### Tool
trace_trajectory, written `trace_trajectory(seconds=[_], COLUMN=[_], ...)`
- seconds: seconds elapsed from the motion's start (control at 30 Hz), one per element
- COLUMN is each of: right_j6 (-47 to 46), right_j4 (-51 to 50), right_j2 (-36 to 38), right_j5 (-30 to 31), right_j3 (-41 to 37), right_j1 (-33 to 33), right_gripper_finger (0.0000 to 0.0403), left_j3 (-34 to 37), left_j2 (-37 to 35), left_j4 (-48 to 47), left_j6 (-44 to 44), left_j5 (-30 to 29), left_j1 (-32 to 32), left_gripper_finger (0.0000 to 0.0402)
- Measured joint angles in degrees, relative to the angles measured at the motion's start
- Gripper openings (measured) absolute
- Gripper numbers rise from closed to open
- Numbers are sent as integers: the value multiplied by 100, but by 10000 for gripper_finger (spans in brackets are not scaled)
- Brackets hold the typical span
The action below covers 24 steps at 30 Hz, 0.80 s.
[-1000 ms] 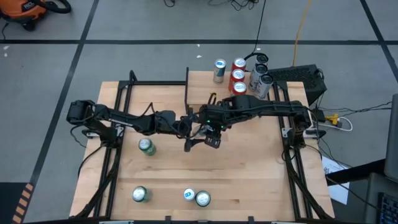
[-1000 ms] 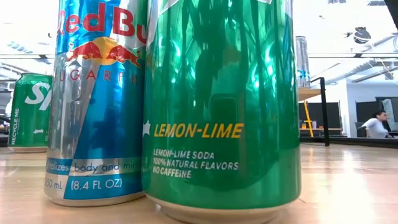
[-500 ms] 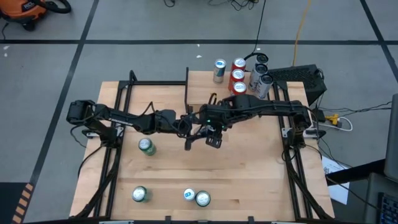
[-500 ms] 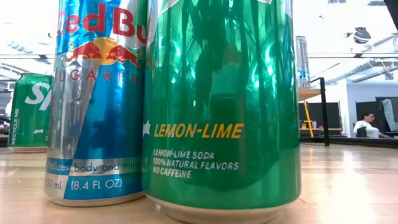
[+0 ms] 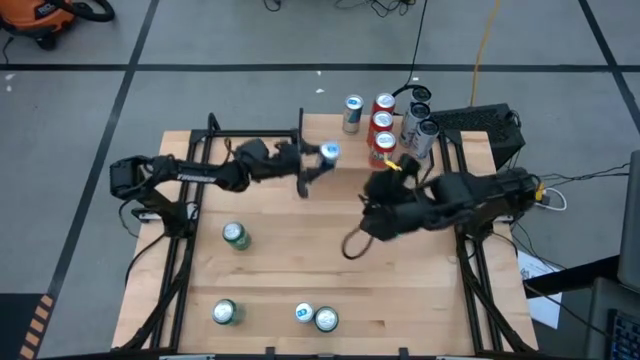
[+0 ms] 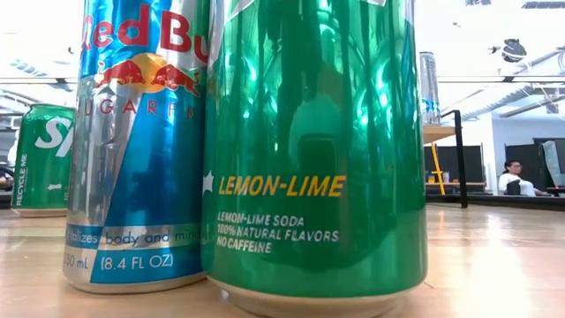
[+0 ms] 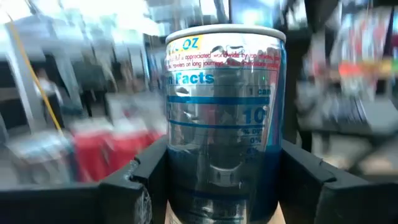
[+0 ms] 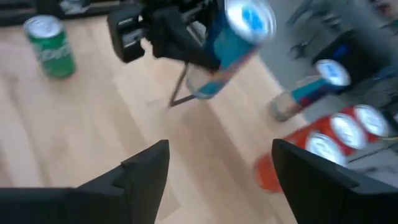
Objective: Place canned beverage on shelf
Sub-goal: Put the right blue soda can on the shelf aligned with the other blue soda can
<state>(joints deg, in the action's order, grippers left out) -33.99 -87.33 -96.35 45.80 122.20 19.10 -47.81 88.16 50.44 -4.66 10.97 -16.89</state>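
Our left end effector (image 5: pixel 318 158) now held the blue can (image 5: pixel 329 152) alone near the shelf (image 5: pixel 255 150); the right end effector (image 8: pixel 214 171), jaws wide, had withdrawn.

Robotics lab, taped concrete floor (image 5: pixel 250 40), cables (image 5: pixel 480 40)

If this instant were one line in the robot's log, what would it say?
left tool: shut on blue can, by shelf | right tool: open, empty, at table's right | placing: not done
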Motion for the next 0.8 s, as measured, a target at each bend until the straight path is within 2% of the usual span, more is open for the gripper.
trace_trajectory(seconds=[0.17, 0.3, 0.4, 0.6, 0.8], right_j6=[-946, -1531, -1714, -1952, -2231], right_j4=[-27, 492, 1057, 1815, 1939], right_j2=[572, 985, 1270, 1716, 1918], right_j5=[839, 1147, 1365, 1775, 1914], right_j3=[-1039, -2190, -2950, -3964, -4374], right_j1=[604, 881, 1071, 1379, 1637], right_gripper_finger=[267, 267, 267, 267, 267], left_j3=[-24, -374, -907, -1953, -2031], left_j2=[786, 1472, 1824, 2248, 2330], left_j4=[1613, 2038, 1759, 52, -51], left_j6=[580, 589, 853, 1146, 928], left_j5=[633, 659, 736, 939, 836], left_j1=[-555, -848, -1023, -1154, -1154], left_gripper_finger=[209, 209, 209, 209, 209])
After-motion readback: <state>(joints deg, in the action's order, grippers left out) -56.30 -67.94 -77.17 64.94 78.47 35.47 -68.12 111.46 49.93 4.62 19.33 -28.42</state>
